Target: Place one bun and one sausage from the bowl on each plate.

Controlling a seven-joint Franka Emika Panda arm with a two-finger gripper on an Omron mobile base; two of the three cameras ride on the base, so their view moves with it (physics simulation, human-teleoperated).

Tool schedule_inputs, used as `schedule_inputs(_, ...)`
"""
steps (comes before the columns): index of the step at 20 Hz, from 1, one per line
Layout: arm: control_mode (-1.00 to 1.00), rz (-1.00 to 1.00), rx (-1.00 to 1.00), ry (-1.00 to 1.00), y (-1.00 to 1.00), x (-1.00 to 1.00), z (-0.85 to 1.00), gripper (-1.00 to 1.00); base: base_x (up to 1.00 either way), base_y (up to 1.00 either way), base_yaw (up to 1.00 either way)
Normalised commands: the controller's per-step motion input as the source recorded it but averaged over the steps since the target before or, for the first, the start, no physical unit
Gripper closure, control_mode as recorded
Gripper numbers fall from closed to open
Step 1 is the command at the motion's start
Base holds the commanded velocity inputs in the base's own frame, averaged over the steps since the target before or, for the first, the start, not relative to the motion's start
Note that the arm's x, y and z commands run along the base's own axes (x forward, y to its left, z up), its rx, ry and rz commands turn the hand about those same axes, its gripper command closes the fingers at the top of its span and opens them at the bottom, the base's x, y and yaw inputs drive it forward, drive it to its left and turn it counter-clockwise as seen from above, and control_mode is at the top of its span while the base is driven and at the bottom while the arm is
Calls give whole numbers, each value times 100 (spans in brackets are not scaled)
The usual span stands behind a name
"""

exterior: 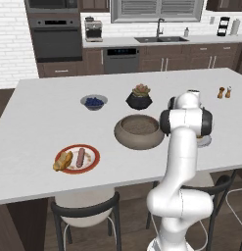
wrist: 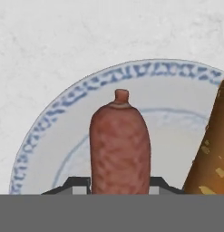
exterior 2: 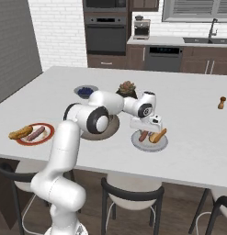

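My gripper (wrist: pixel 119 186) hangs low over the pale grey plate (wrist: pixel 54 113), shut on a reddish-brown sausage (wrist: pixel 119 140) whose far end rests near the plate's rim. Beside it on the right lies a golden bun (wrist: pixel 211 156). From the right base view the gripper (exterior 2: pixel 144 130) stands over the same plate (exterior 2: pixel 151 146) with the sausage (exterior 2: pixel 143 136) and bun (exterior 2: pixel 158 136). The red-rimmed plate (exterior: pixel 94 161) holds a bun (exterior: pixel 62 160) and a sausage (exterior: pixel 81 157). The speckled bowl (exterior: pixel 139 131) sits mid-counter with nothing visible inside.
A small bowl of blue berries (exterior: pixel 94 102) and a black plant pot (exterior: pixel 139 98) stand behind the big bowl. Two shakers (exterior: pixel 224 92) are at the far right. Chairs (exterior: pixel 85 211) stand along the counter's near edge.
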Motion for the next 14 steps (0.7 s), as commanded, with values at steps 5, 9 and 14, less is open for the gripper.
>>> schedule_inputs(5, -100, 0, 0, 0, 0, 0, -9, -100, 0, 0, 0)
schedule_inputs(9, -100, 0, 0, 0, 0, 0, 1, -100, 0, 0, 0)
schedule_inputs(14, -100, 0, 0, 0, 2, -3, 36, -100, 0, 0, 0)
